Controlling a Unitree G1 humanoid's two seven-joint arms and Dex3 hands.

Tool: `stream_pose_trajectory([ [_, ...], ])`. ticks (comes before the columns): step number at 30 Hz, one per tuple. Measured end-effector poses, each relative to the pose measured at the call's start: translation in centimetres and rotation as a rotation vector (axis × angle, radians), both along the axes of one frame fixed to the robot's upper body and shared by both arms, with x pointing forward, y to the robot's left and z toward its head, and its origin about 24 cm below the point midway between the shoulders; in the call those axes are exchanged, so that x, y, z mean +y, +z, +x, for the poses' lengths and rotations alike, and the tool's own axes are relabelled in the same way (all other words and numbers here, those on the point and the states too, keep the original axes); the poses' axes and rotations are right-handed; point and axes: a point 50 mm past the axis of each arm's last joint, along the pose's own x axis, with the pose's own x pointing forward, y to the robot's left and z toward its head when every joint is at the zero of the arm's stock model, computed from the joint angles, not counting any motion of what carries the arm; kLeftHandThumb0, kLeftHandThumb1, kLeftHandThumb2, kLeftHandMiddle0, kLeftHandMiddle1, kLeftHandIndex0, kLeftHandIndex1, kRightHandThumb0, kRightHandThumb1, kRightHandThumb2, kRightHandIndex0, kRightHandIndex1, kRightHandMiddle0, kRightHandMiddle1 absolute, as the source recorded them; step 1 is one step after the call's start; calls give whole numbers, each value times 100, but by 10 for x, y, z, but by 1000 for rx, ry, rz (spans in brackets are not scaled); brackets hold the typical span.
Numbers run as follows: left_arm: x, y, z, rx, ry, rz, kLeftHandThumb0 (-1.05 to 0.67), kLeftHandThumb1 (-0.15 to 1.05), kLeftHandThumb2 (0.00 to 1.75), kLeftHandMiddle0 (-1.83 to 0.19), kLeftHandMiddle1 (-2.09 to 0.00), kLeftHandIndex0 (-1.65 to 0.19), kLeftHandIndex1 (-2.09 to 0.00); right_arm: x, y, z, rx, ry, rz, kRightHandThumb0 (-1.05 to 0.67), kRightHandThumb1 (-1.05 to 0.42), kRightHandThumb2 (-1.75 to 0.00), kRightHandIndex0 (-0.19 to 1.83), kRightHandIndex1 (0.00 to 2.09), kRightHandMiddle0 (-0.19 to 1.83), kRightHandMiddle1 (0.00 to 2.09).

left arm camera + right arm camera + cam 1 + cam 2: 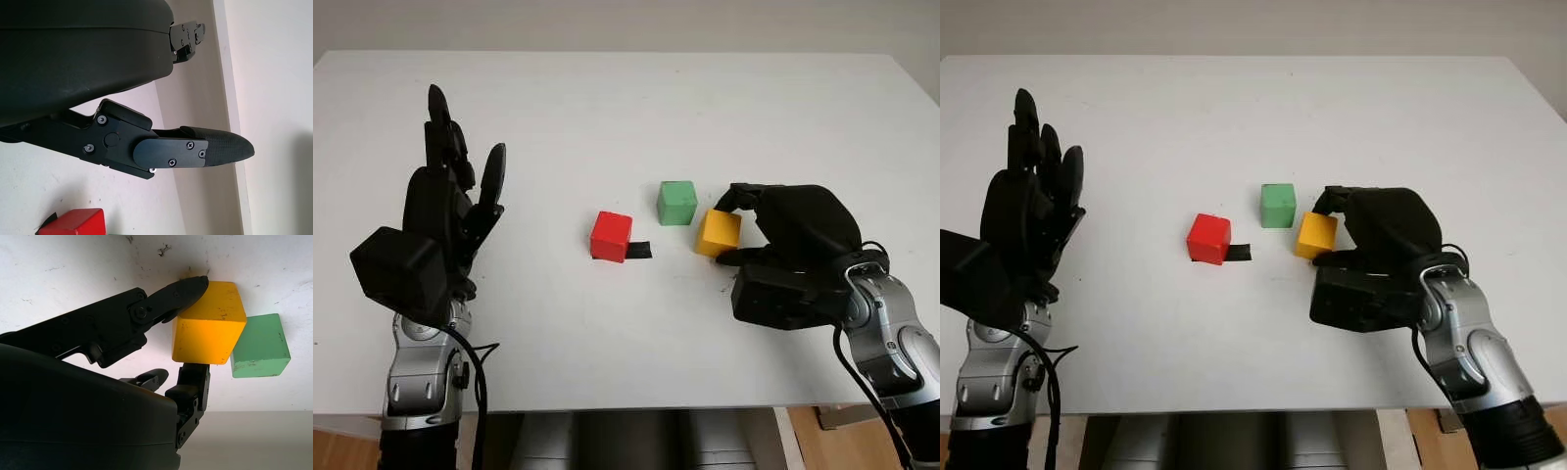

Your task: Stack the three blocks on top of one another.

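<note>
- My right hand (773,240) is closed on the yellow block (718,232), fingertips (188,289) pinching opposite faces (block tilted, on the table (626,108)).
- Green block (676,203) just beside it; red block (611,236) further left.
- My left hand (445,211) is open, raised at table left.

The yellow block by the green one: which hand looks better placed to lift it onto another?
The right hand, probably. Its fingers already pinch the yellow wooden cube, which sits beside the green wooden cube. The left hand is open, raised far off at the white table's left side.
</note>
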Motion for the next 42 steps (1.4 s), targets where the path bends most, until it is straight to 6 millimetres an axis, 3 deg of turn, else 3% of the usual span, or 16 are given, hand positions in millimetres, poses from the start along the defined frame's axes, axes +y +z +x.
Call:
stream_pose_trajectory([
  [5,0,-1,0,3,-2,2,-76,105,43,19,-4,19,-3,-3,4,0,-25,20,75,-33,-96,-6,56,9,46,120],
  [10,-2,-2,0,16,-19,7,-72,105,46,19,0,19,0,-13,15,2,-4,24,260,-32,-96,-6,50,5,44,123],
  [15,-3,-2,1,26,-28,8,-71,105,46,19,-1,19,0,-21,36,6,11,71,429,-33,-97,-6,40,1,42,124],
  [25,-2,-1,-1,9,-14,-4,-73,105,43,19,-3,19,-2,-21,83,20,2,228,549,-33,-92,-4,34,3,53,117],
  [33,1,2,-3,-14,-14,11,-77,105,46,19,0,19,0,-3,112,46,22,376,532,-34,-87,-4,35,5,65,114],
  [42,2,2,-3,-11,-6,18,-78,105,45,19,0,19,0,48,119,67,126,563,390,-34,-91,-6,24,1,53,139],
])
